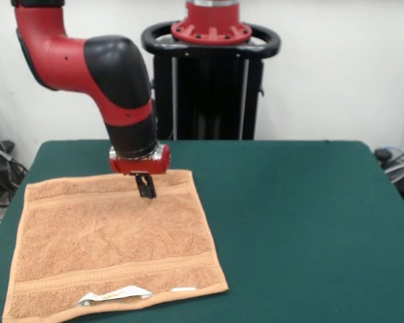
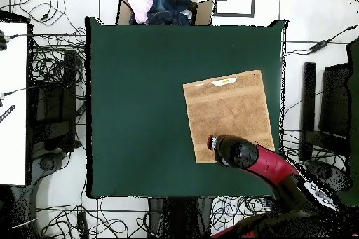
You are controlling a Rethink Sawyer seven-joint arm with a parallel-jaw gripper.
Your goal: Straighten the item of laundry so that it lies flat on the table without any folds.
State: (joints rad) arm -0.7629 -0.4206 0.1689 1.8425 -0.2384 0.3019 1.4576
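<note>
My gripper hangs straight down from the red and black arm, its dark tips low over the towel; I cannot tell whether they are apart or together, or whether they touch the cloth. Beneath and out in front of it the towel lies spread nearly flat on the green table, with a white label curled up at its edge farthest from the gripper. From overhead, the towel sits on the table's right side.
</note>
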